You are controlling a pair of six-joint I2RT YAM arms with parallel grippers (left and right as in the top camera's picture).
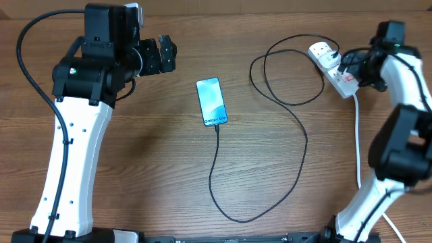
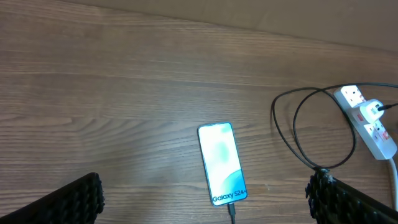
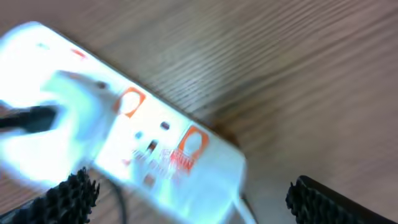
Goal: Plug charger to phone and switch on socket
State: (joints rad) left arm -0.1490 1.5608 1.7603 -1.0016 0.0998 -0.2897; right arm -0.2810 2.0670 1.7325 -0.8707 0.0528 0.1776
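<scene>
Our right gripper (image 3: 189,183) hangs spread wide over the socket (image 3: 143,134), with one ribbed finger (image 3: 65,196) on either side of the white block. The wrist view is blurred, so we cannot tell whether anything touches it. Red markings (image 3: 193,142) show on the socket's top. The socket lies at a slant at the far right of the table (image 1: 135,155), and its thick white cord (image 1: 357,142) runs from its near end toward the near edge.

Our left gripper (image 1: 167,55) is spread too and holds nothing. It is raised at the far left, well apart from everything.

The phone (image 1: 212,101) lies flat near the middle of the table, screen up and lit cyan, with dark lettering at its near end. The charger (image 1: 306,140) meets the phone's near edge with its tip. From there it sweeps nearer in a long loop, climbs back on the right, coils just left of the socket, and ends at a plug in the socket's far end.
</scene>
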